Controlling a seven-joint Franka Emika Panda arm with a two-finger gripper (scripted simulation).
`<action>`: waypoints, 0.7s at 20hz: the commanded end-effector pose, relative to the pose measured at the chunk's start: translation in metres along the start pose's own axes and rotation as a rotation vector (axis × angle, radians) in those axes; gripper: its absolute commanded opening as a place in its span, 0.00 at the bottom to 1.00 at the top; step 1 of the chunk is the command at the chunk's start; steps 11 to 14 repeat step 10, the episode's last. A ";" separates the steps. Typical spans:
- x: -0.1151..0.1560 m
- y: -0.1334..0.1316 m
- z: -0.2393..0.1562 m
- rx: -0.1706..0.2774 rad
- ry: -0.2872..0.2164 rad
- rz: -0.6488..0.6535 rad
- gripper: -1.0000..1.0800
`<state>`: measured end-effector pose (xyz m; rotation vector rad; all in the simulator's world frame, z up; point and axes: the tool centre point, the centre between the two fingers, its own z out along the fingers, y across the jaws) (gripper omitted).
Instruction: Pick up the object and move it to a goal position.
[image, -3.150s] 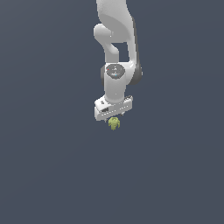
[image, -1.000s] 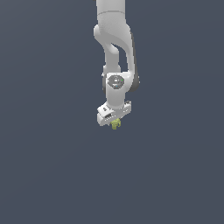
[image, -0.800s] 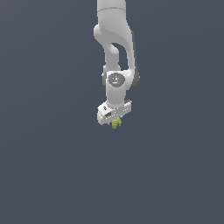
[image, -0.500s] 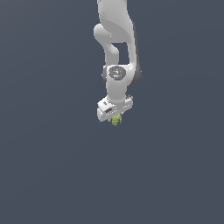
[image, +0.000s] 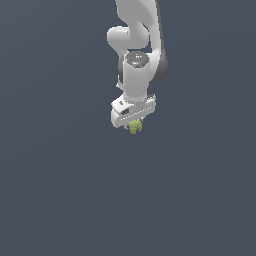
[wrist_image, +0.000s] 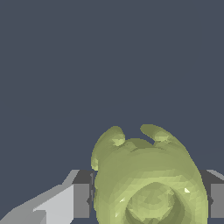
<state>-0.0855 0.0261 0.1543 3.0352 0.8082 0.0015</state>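
The gripper (image: 134, 125) hangs straight down from the arm (image: 136, 75), its 2 fingers (wrist_image: 81, 200) closed against the sides of the object (image: 134, 127), a lumpy yellow-green thing; the object sits just under the white bar, apparently clear of the grey floor (image: 60, 200), so it can likely be carried without dragging; in the wrist view it fills the gap between the fingers; no goal marker shows.

No readable text, no labels, no brands, no numbers, no signs in either view, plain white arm (image: 136, 75), plain yellow-green object (image: 134, 126), plain grey-blue background all unmarked
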 end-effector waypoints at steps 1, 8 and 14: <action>0.000 -0.002 -0.015 0.001 -0.001 0.000 0.00; 0.000 -0.004 -0.036 0.001 -0.001 0.000 0.00; 0.000 -0.004 -0.037 0.001 -0.001 0.000 0.00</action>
